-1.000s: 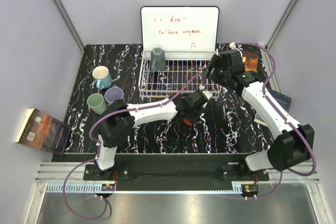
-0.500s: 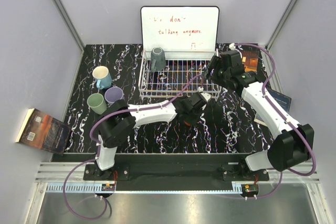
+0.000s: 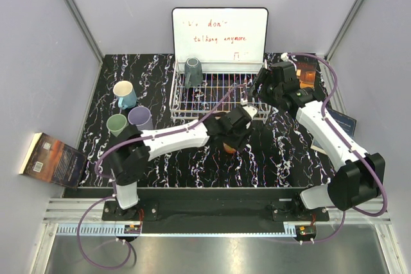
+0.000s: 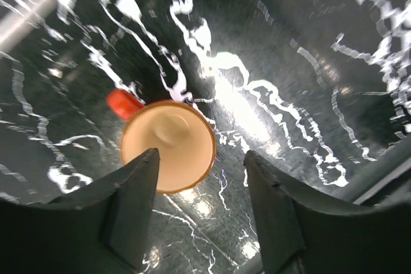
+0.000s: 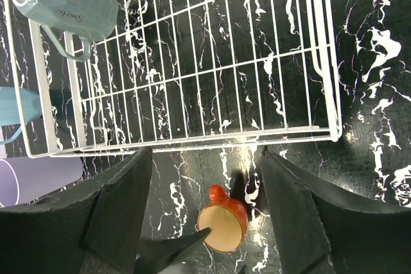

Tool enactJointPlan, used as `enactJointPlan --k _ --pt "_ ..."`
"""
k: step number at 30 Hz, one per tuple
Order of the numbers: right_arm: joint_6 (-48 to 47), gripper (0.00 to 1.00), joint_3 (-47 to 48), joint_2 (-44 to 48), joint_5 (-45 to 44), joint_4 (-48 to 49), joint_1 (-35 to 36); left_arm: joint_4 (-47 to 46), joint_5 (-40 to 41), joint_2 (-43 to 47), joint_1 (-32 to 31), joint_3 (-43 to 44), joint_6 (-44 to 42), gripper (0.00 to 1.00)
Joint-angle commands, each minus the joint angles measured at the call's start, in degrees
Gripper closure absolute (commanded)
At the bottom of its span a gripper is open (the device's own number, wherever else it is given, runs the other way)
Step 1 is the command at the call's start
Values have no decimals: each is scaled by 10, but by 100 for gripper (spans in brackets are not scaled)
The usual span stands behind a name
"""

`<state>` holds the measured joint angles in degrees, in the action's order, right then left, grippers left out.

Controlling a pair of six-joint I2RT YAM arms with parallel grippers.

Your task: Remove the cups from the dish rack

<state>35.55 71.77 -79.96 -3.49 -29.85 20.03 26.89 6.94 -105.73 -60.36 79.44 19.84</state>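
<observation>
Seemed at the letting-go step: orange cup (image 4: pixel 168 145) upright on the table (image 4: pixel 289 94) just in front of the rack (image 3: pixel 205 91), below the parted fingers of the left gripper (image 4: pixel 200 158), apparently ungripped; needed next a lift clear, then the grey cup (image 3: pixel 192 72) in the rack's far-left corner.

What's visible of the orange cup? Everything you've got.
The orange cup is small, with a glossy orange-red outside, a pale cream inside and one stubby handle that points toward the dish rack. It stands upright, mouth up, empty, on the black marbled table, just outside the rack's near side. The left tool hangs open above it, one finger over the mouth, the other outside the rim; touch unclear.
</observation>
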Motion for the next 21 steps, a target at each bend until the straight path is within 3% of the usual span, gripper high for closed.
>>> enactJointPlan --k 1,7,14,17,21 --pt "-11 24 5 17 0 8 -3 18 48 67 -3 74 -22 37" --pt "-8 24 4 13 4 9 -3 40 97 139 37 114 -25 23" --pt "-7 24 3 6 25 15 -3 59 99 155 225 138 9 21" --pt "2 24 -2 -1 34 18 -3 53 134 118 282 171 3 19" --pt "9 25 -7 -3 69 17 -5 70 86 18 336 293 -4 18"
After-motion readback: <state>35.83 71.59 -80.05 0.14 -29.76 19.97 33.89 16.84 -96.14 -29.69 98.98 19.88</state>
